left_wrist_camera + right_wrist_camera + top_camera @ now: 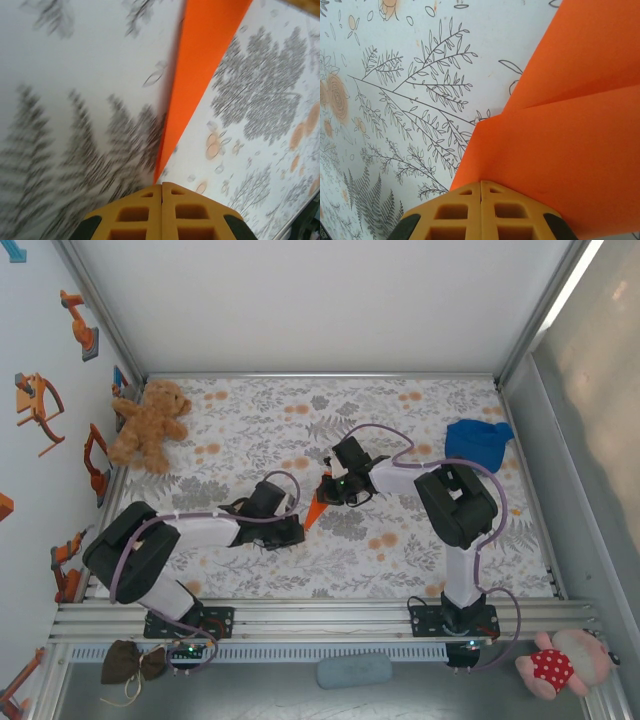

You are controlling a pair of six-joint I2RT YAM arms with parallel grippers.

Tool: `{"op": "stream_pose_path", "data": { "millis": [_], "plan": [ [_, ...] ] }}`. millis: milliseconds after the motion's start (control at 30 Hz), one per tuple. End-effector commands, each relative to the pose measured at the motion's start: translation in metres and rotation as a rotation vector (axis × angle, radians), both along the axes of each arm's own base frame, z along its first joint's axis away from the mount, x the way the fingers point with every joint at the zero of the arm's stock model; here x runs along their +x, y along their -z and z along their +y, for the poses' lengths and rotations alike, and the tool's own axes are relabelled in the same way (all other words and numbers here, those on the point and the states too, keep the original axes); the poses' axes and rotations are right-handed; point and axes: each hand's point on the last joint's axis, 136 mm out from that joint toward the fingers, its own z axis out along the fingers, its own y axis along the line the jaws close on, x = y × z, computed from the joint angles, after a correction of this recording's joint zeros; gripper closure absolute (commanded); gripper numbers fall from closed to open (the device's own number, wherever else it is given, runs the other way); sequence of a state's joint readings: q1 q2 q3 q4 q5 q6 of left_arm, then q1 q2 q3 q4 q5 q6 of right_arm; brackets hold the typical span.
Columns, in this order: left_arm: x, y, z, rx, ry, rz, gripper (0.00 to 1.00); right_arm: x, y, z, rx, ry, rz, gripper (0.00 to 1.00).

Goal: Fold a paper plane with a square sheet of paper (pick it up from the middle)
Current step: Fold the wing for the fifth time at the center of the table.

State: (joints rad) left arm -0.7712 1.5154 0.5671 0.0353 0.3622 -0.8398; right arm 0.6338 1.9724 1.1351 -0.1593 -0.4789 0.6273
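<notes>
Teddy bear point(150, 425) blocks far-left corner; blue cloth point(478, 442) far-right; mat point(260, 400) between them open.

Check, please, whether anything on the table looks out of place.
Nothing looks damaged or spilled. Only a crumpled blue cloth at the far right and a teddy bear at the far left seem unrelated to the paper plane.

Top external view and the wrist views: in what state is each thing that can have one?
paper plane, folded into a narrow dart.
left fingers, shut at the plane's pointed tip; grip unclear.
right fingers, shut against the plane's wider end; grip unclear.
blue cloth, crumpled into a lump.
teddy bear, lying flat.
</notes>
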Motion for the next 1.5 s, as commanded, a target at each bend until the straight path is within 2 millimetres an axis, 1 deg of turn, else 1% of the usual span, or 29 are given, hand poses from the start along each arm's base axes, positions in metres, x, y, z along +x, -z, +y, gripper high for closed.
{"op": "stream_pose_path", "data": {
  "millis": [0,67,133,200,267,433,567,667,733,900,1000,1100,1167,1467],
  "plan": [
    [-0.012,-0.005,0.022,0.097,-0.022,0.029,0.96,-0.03,0.056,-0.041,-0.203,0.023,0.13,1.0],
    [0.003,-0.031,0.012,0.055,-0.02,-0.053,0.95,-0.029,0.049,-0.036,-0.178,0.02,0.123,1.0],
    [0.017,-0.051,0.003,0.024,-0.019,-0.12,0.95,-0.028,0.042,-0.03,-0.137,0.021,0.115,1.0],
    [0.03,-0.062,-0.006,0.006,-0.023,-0.164,0.95,-0.028,0.036,-0.023,-0.091,0.016,0.115,1.0],
    [0.044,-0.064,-0.015,-0.009,-0.038,-0.174,0.95,-0.027,0.029,-0.017,-0.056,0.012,0.109,1.0],
    [0.067,-0.053,-0.036,-0.026,-0.05,-0.153,0.97,-0.023,0.02,-0.012,-0.03,0.012,0.088,1.0],
    [0.075,-0.037,-0.044,-0.022,-0.057,-0.115,0.98,-0.02,0.014,-0.01,-0.017,0.01,0.076,1.0],
    [0.075,-0.021,-0.039,0.013,-0.078,-0.08,0.98,-0.018,0.01,-0.009,-0.01,0.013,0.063,1.0],
    [0.073,-0.009,-0.031,0.042,-0.1,-0.055,0.99,-0.016,0.007,-0.007,-0.002,0.011,0.055,1.0],
    [0.061,0.013,-0.015,0.106,-0.134,0.012,0.99,-0.006,-0.009,-0.003,0.027,0.007,0.009,1.0],
    [0.055,0.022,-0.009,0.134,-0.147,0.047,1.0,0.003,-0.022,-0.002,0.041,0.006,-0.035,1.0],
    [0.051,0.027,-0.006,0.144,-0.153,0.066,1.0,0.012,-0.029,-0.008,0.025,0.017,-0.082,1.0],
    [0.05,0.028,-0.005,0.149,-0.154,0.073,0.99,0.016,-0.027,-0.013,0.013,0.02,-0.1,1.0],
    [0.047,0.032,-0.004,0.156,-0.155,0.09,1.0,0.026,-0.007,-0.033,-0.041,0.064,-0.091,1.0]
  ]
}}
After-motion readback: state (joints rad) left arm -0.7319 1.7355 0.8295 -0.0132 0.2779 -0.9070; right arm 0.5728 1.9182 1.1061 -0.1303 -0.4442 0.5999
